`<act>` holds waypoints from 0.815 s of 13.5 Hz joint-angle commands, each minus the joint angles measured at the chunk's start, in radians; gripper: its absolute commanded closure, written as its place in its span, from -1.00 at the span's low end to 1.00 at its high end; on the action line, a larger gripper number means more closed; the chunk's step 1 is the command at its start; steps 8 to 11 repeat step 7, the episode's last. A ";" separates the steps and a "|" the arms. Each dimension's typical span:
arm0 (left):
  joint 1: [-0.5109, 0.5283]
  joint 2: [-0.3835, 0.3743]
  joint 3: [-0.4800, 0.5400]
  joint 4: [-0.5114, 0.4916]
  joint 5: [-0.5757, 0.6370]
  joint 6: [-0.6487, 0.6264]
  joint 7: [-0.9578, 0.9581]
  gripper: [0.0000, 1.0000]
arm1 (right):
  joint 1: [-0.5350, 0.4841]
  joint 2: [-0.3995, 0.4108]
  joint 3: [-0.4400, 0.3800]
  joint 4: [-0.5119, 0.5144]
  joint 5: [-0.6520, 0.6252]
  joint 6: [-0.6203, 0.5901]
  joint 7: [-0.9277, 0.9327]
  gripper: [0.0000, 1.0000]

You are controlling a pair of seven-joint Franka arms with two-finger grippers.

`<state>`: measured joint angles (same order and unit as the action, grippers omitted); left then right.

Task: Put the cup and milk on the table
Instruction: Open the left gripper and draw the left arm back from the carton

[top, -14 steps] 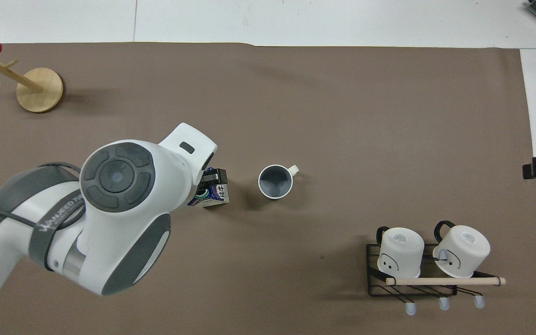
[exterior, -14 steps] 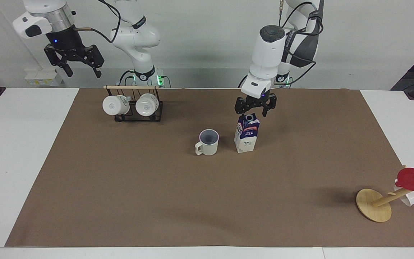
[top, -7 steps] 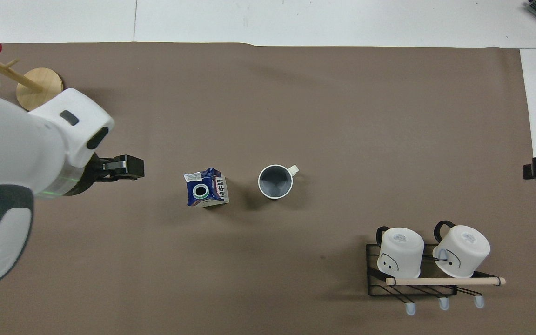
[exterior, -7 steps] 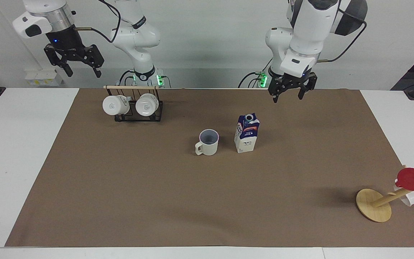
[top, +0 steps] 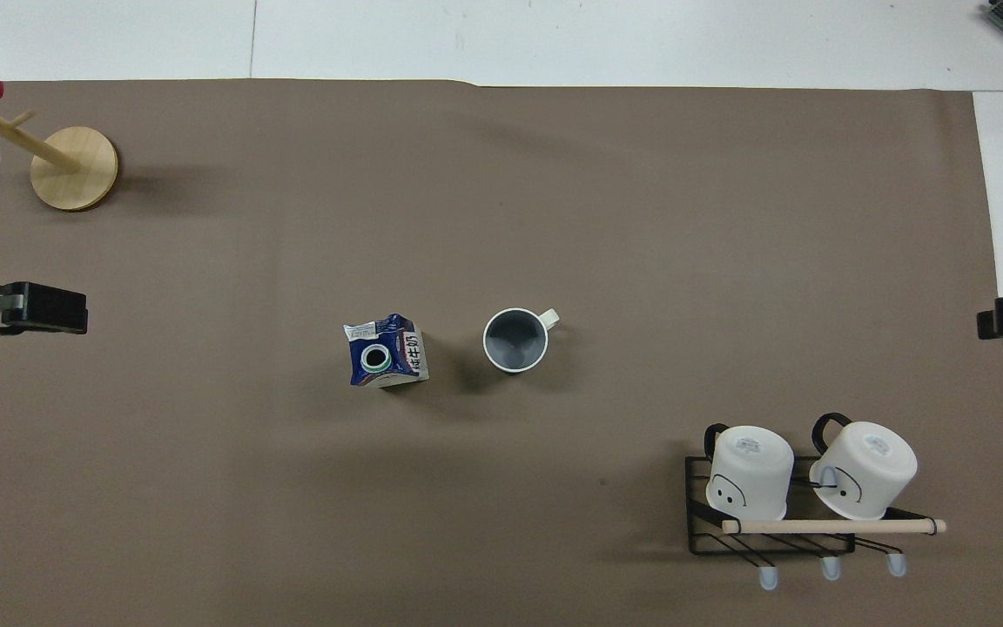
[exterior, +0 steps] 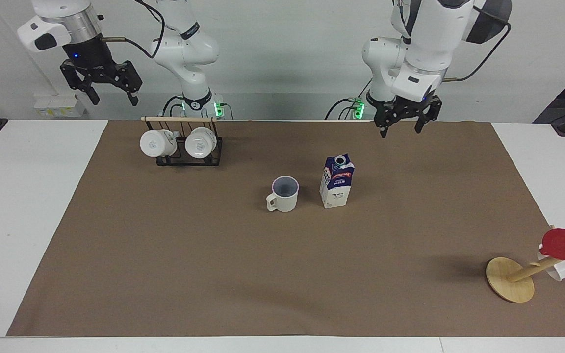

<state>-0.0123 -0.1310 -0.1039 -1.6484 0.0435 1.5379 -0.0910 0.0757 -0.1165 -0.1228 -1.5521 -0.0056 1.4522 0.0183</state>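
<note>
We note the milk (exterior: 337, 181) standing upright on the brown mat (exterior: 165, 255) of the table (exterior: 27, 196), near the middle, with nothing touching it. A second ago the left gripper (exterior: 408, 120) was right over the carton's top with its fingers spread about the spout. It has since lifted off and drawn back toward its own base, and now hangs in the air over the mat's edge nearest the robots, toward the left arm's end. Its fingers are spread apart and hold nothing. In the overhead view only its dark tip (top: 23, 308) shows at the frame's edge, where the whole arm covered the carton before.

The cup (exterior: 282, 194) stands upright just beside the milk, toward the right arm's end, mouth up, handle pointing away from the carton. Neither cup nor milk has shifted across the three moments, so we judge the release was clean.

The right gripper (exterior: 101, 81) waits high, over the table edge beside the wire rack (exterior: 184, 147). Its fingers are parted and empty, and it sits as it did earlier.

Two white mugs (exterior: 157, 143) hang on the rack, and a red cup (exterior: 564, 243) sits on the wooden stand (exterior: 509, 279) toward the left arm's end; none of these has changed.

With both things set down and both grippers clear, we take the task as done, or very nearly.
</note>
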 commanded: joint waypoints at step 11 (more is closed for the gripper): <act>0.041 0.002 -0.008 0.016 -0.059 -0.042 0.073 -1.00 | -0.001 -0.012 0.009 0.004 0.009 -0.019 -0.004 -1.00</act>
